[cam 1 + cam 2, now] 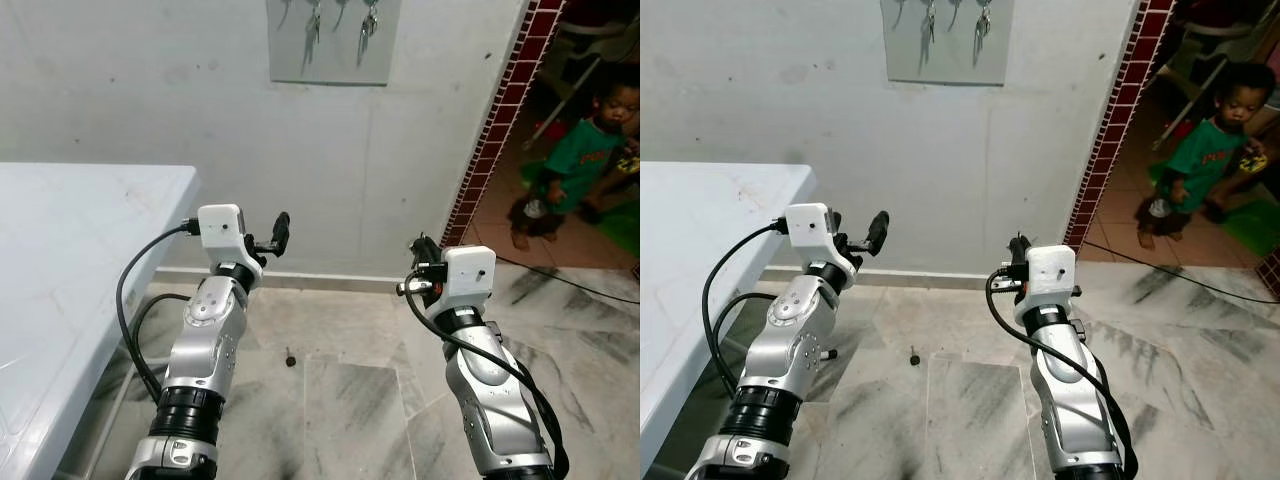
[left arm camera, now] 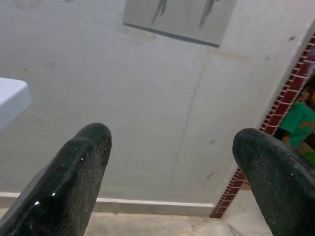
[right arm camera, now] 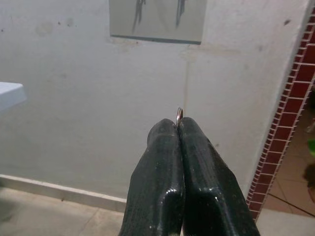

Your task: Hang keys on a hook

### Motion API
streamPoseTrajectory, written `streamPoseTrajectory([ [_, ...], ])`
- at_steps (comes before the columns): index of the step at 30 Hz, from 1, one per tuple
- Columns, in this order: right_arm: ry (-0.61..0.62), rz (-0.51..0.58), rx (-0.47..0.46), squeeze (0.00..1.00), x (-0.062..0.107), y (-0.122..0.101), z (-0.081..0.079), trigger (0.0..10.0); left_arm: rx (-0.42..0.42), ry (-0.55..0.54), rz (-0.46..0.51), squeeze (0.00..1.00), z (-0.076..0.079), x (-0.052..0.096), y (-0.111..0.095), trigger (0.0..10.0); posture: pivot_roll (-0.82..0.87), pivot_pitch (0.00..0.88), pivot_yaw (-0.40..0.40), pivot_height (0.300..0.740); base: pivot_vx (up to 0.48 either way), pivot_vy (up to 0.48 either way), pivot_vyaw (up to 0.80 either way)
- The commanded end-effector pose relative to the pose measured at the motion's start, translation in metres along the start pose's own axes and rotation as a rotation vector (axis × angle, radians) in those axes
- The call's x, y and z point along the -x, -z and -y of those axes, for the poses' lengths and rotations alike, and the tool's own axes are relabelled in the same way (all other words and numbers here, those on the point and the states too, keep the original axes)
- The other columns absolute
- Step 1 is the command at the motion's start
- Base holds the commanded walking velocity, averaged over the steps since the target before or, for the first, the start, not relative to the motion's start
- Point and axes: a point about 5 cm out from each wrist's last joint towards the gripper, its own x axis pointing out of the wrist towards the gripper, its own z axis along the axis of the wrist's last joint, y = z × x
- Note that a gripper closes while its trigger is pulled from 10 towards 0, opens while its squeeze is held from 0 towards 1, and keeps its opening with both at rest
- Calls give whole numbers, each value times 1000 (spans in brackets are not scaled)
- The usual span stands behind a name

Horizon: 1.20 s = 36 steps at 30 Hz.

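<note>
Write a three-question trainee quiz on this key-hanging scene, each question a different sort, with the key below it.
1. True or false: the left gripper is closed on a key.
2. Multiple choice: the metal key ring is pinched by A) the left gripper, B) the right gripper, C) a person's hand.
3. Fill the blank: the grey hook board with keys already hanging is mounted on the ____.

Key
1. False: its fingers are spread wide apart with nothing between them.
2. B: the ring pokes out above the shut fingertips.
3. Wall, high above both grippers.
</note>
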Motion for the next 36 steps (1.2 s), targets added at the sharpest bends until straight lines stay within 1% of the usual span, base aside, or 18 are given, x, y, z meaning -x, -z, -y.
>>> streamPoseTrajectory([
  [1,3,12,3,0,-1,-3,0,10000,-16,1,10,0,-2,1,-3,10000,-75,21,16,732,356,0,0],
  [36,-7,4,-1,0,1,-1,-3,10000,-12,-17,5,0,-6,4,-2,10000,-71,47,15,732,356,0,0],
])
